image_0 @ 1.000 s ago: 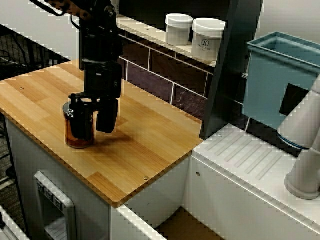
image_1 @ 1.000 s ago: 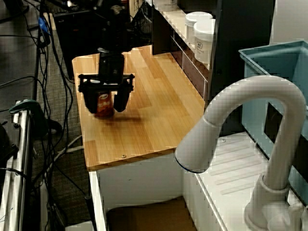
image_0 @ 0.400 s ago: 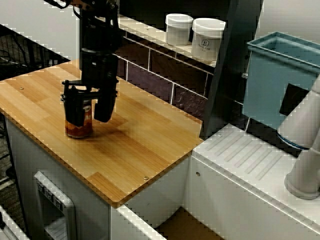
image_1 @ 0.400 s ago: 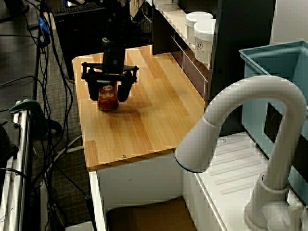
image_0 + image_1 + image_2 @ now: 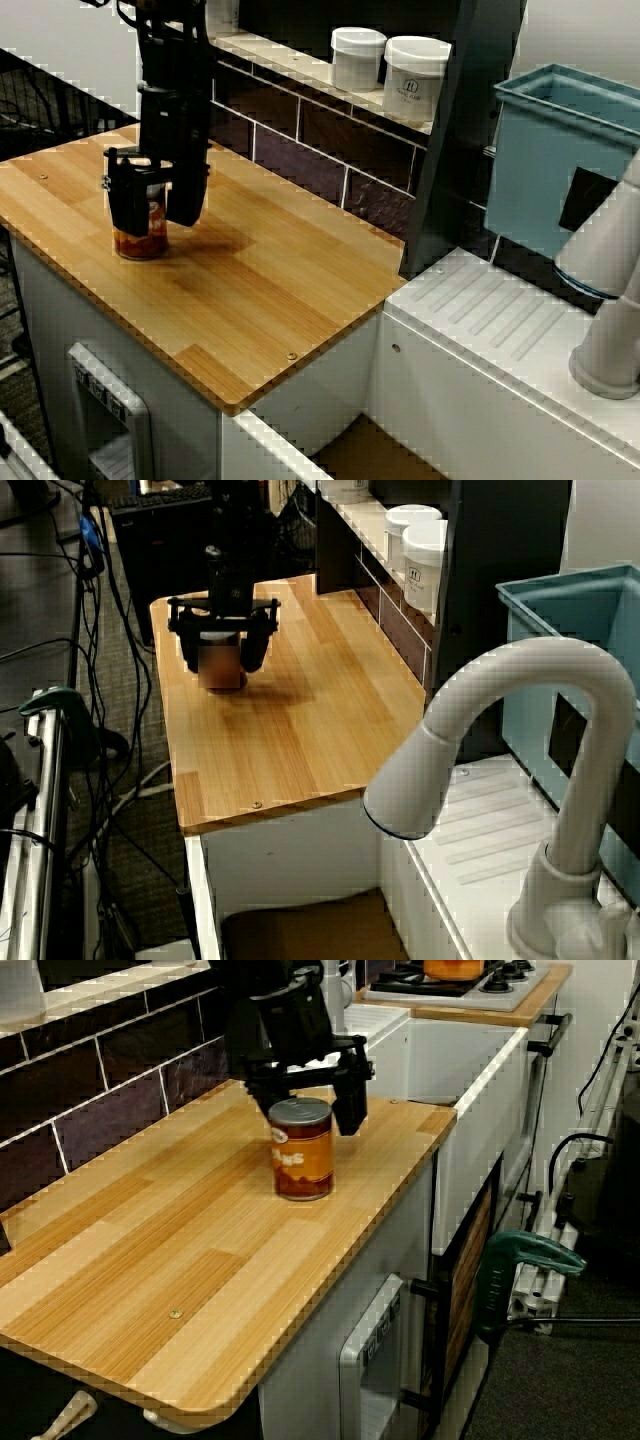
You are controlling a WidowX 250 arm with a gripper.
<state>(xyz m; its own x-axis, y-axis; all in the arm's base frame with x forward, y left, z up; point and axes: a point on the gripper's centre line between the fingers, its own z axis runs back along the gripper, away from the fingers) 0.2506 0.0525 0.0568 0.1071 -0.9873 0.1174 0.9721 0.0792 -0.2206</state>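
A can with an orange label (image 5: 140,243) stands upright on the wooden counter (image 5: 280,280), near its left end. My black gripper (image 5: 155,220) comes down from above, with one finger on each side of the can's upper half, shut on it. In the view from the sink side the can (image 5: 221,675) is blurred between the fingers of the gripper (image 5: 221,664). In the low view along the counter the can (image 5: 303,1165) rests on the wood (image 5: 180,1250) close to the front edge, the gripper (image 5: 305,1120) around its rim. The far finger is partly hidden behind the can.
Two white jars (image 5: 357,58) (image 5: 415,78) sit on the tiled ledge behind the counter. A dark post, a teal bin (image 5: 560,150) and a white faucet (image 5: 500,780) over a ribbed drainboard (image 5: 500,320) stand to the right. Cables hang past the counter's left edge.
The gripper and the can between its fingers have travelled together toward the counter's left end and a little toward the back wall. The finger spacing looks unchanged.
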